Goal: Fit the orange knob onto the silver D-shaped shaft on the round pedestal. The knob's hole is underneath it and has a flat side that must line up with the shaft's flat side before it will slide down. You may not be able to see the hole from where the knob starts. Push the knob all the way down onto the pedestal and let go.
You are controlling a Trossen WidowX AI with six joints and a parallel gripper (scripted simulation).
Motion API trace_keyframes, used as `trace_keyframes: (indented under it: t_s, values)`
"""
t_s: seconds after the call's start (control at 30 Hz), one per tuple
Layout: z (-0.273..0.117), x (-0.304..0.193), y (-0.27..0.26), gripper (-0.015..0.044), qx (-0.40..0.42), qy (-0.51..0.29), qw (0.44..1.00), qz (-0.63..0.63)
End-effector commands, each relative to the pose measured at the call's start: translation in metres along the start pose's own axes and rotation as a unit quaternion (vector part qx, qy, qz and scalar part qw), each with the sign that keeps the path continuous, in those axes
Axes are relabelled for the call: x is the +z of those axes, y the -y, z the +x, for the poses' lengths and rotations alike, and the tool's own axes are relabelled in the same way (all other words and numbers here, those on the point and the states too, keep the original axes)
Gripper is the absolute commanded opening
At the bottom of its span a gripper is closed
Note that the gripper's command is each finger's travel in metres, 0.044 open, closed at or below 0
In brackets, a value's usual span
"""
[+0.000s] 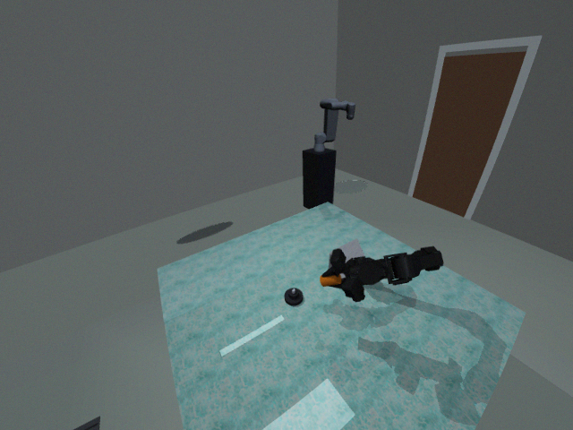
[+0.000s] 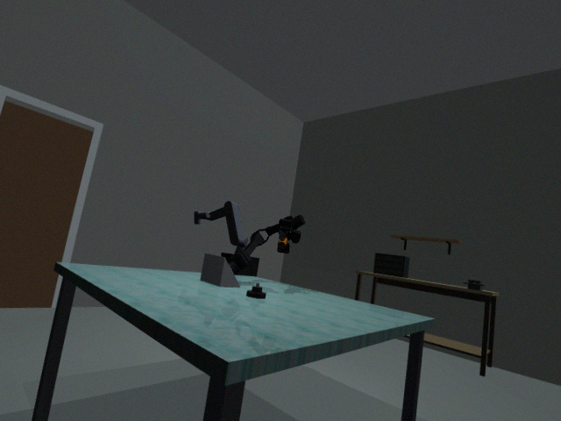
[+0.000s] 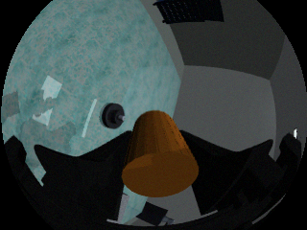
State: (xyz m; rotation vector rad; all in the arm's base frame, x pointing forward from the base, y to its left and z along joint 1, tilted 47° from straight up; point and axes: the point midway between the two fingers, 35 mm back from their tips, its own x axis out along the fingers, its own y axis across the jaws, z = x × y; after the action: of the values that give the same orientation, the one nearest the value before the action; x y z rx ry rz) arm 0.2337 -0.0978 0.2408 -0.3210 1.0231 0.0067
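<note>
The orange knob (image 1: 330, 280) (image 2: 283, 246) (image 3: 159, 155) is held high above the table. My gripper (image 1: 334, 279) (image 2: 283, 242) (image 3: 155, 136) is shut on its sides and is tilted well away from straight down, so the knob is tilted too. Its wide, plain end faces the wrist camera; its far end and the hole are hidden. The black round pedestal (image 1: 294, 298) (image 2: 256, 294) (image 3: 110, 116) stands on the table, apart from the knob, left of it in the top view and in the wrist view. The small silver shaft (image 1: 293, 289) (image 2: 257, 284) (image 3: 122, 118) sticks up from it; its flat side cannot be made out.
A grey wedge-shaped block (image 1: 353, 248) (image 2: 211, 269) stands on the teal table (image 1: 222, 287) (image 2: 149, 289), near the arm and behind the pedestal in the exterior view. Bright light patches and arm shadows lie on the table top. Another grey arm (image 1: 330, 122) stands on a black stand beyond the table.
</note>
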Motion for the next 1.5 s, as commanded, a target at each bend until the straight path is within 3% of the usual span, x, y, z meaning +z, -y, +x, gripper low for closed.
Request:
trace_keyframes:
  t_s: [0.0,0.2,0.67,1.47]
  values:
    - [0.0,0.0,-0.001,0.0,-0.007,0.001,1.0,0.0]
    - [0.007,-0.001,-0.007,0.0,0.025,0.001,1.0,0.001]
    - [0.031,-0.002,-0.027,0.0,0.201,0.001,0.98,0.0]
    - [0.068,-0.003,-0.058,0.0,0.453,0.003,0.891,-0.002]
